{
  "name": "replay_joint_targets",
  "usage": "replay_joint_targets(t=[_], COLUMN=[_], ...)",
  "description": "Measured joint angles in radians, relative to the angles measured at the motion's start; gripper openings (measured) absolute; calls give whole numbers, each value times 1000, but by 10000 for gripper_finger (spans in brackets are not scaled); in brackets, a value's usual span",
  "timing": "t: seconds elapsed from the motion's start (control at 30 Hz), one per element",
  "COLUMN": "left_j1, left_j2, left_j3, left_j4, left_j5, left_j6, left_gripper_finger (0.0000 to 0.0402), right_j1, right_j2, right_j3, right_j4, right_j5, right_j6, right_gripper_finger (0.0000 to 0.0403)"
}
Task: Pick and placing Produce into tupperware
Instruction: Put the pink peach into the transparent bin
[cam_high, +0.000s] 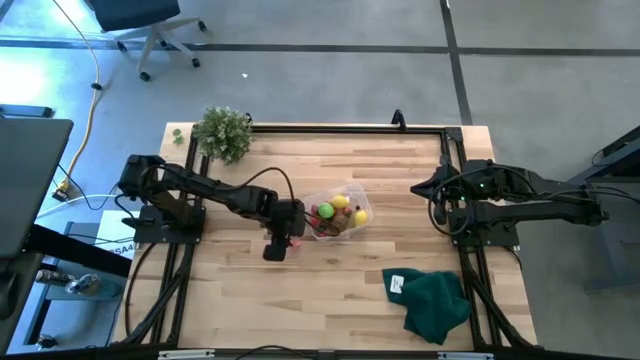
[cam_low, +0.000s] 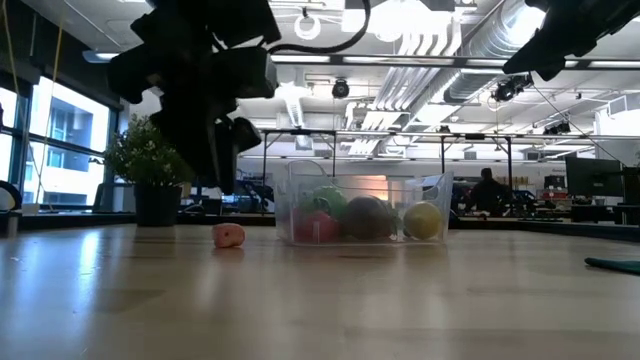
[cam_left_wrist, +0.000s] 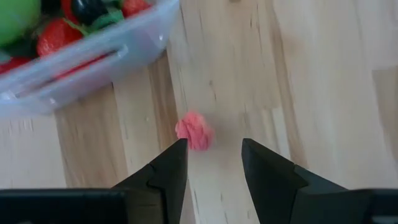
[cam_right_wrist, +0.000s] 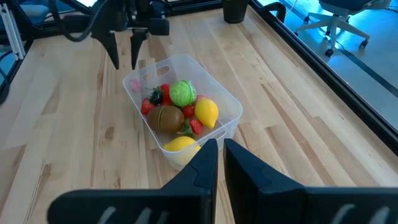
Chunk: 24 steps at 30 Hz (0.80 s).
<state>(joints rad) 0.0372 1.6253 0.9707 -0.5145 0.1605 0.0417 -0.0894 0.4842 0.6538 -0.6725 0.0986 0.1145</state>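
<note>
The clear tupperware (cam_high: 338, 213) stands mid-table and holds several toy produce pieces: red strawberries, two yellow lemons, a bright green piece (cam_right_wrist: 182, 93) and a brown one (cam_right_wrist: 165, 117). One small pink-red produce piece (cam_left_wrist: 194, 130) lies on the wood beside the tub's left wall, also seen as the pink piece (cam_low: 229, 235) in the low view. My left gripper (cam_left_wrist: 214, 155) hangs above it, open and pointing down, with a finger on either side and clear of it. My right gripper (cam_right_wrist: 221, 152) waits shut over the table's right side, facing the tub.
A leafy potted plant (cam_high: 222, 132) stands at the far left corner. A dark green cloth (cam_high: 435, 300) lies crumpled near the right front edge. Bare wood stretches in front of the tub and to its left. Black frame rails run along both table sides.
</note>
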Motion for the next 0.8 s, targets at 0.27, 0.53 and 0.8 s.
replay_joint_targets(t=[0.27,0.53,0.8], left_j1=[0,2,0], left_j2=[13,70,126], left_j3=[-5,-3,-3], left_j4=[10,29,60], left_j5=[-15,-19,-14], left_j6=[23,6,-3], left_gripper_finger=[160,229,259], right_j1=[0,0,0], right_j2=[0,0,0], right_j3=[0,0,0], right_j4=[0,0,0], right_j5=[0,0,0], right_j6=[0,0,0], right_gripper_finger=[19,19,19])
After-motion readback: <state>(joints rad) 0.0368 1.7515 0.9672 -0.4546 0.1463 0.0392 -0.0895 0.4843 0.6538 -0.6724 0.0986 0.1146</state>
